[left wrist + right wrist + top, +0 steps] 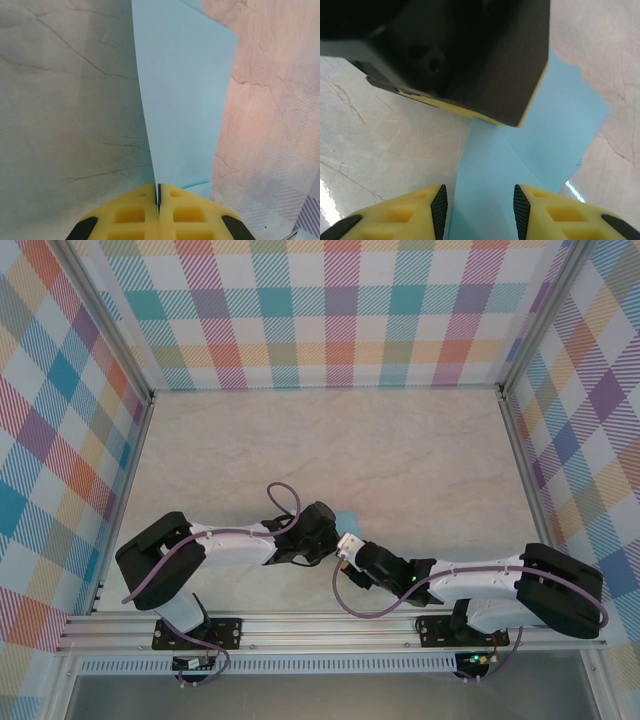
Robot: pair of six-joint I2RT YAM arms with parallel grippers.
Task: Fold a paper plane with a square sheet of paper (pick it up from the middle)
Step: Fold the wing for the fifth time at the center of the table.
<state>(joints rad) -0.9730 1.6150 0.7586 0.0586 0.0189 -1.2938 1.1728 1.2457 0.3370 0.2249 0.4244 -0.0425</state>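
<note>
An aluminium rail (330,628) runs along the near edge, and both arm bases are bolted to it. Beyond it lies the table (400,440), a pale, slightly glossy, marble-patterned surface with thin brown veins. Metal posts frame it, and walls (340,310) of pastel plaid cloth close in the left, right and far sides.

The sheet of paper (185,100) is thin, plain and light blue, already creased into overlapping layers with straight edges and sharp corners. It sits near the front middle of the table, between the two grippers; from above only a small blue corner peeks out just past them.

Both arms are white with black joints and purple cables, and both fold low over the table towards its centre. The left gripper (158,192) has its yellow waffle-moulded fingers pressed flat together, pinching the near end of the paper, which stands on edge and rises away from them. The right gripper (480,200) points at the left one from just beside it, its yellow fingers a moderate gap apart with the blue paper lying in that gap. Whether they touch it cannot be told.
</note>
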